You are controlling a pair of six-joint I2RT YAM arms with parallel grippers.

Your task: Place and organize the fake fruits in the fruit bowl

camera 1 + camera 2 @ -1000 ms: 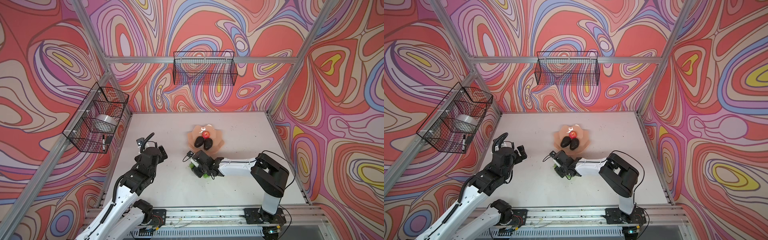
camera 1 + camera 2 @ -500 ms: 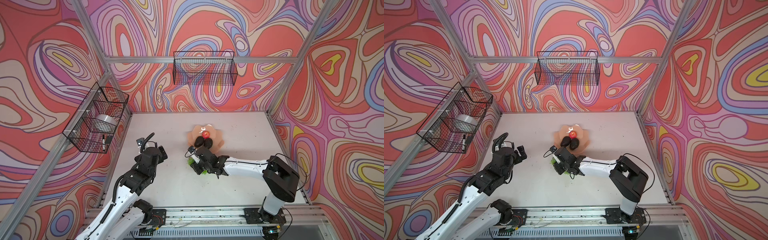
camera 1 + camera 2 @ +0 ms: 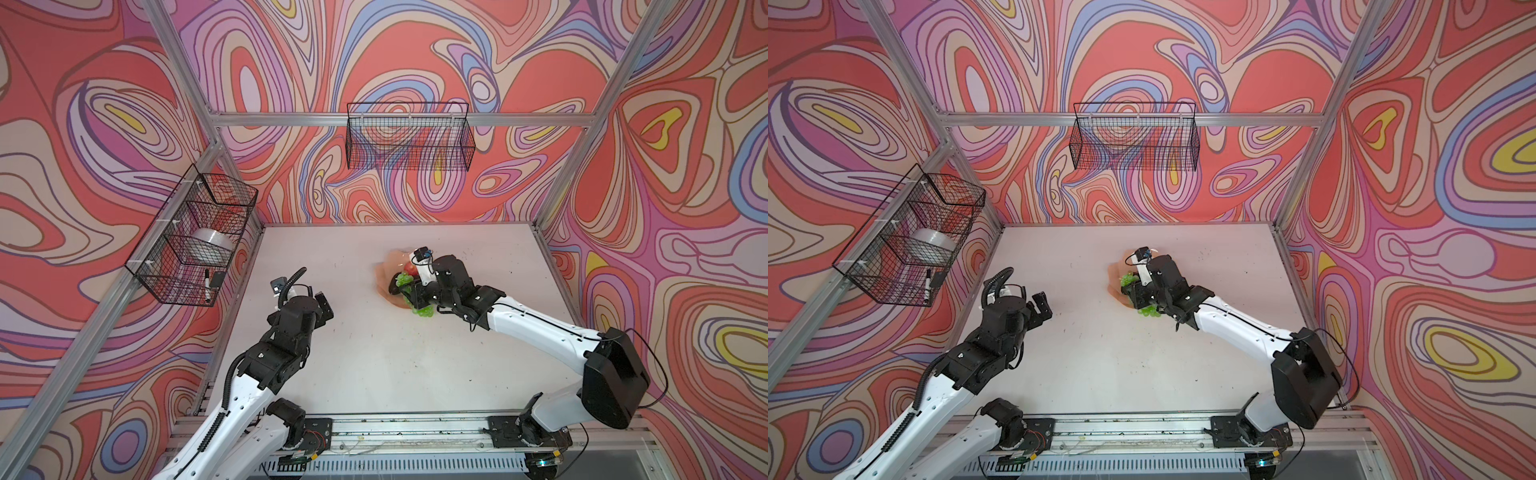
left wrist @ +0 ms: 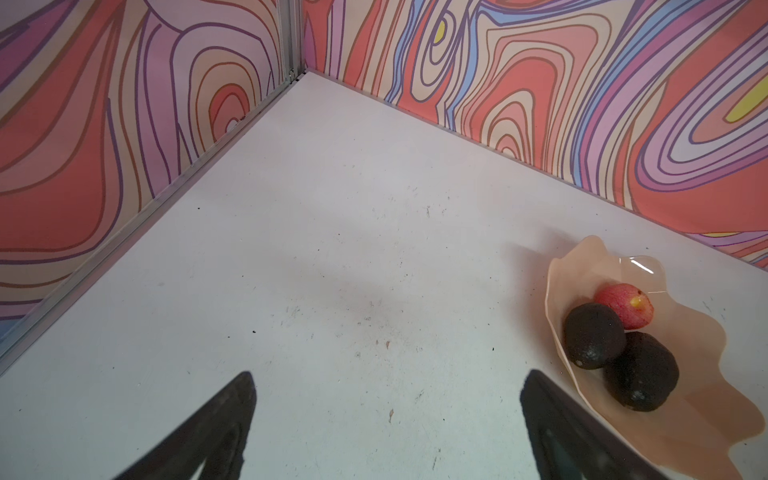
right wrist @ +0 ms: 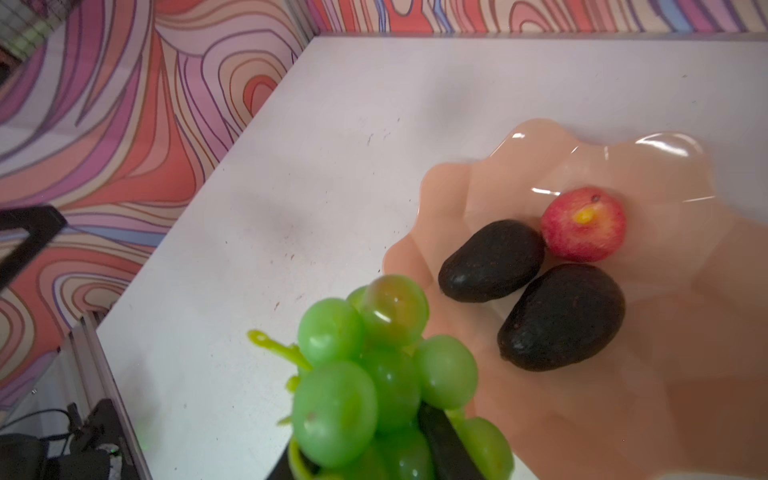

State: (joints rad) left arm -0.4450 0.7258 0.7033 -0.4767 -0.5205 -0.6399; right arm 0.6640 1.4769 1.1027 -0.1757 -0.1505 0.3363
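Observation:
My right gripper is shut on the bunch of green grapes and holds it over the near rim of the peach fruit bowl. Inside the bowl lie two dark avocados and a small red fruit. In a top view the grapes hang under the right gripper, whose arm hides most of the bowl. My left gripper stands open and empty over bare table, left of the bowl.
A black wire basket on the left wall holds a tape roll and a marker. Another wire basket hangs on the back wall. An aluminium rail runs along the table's front edge.
My right gripper has closed on the grapes, lifted them off the table and carried them back over the bowl's near rim. The left arm has not moved.

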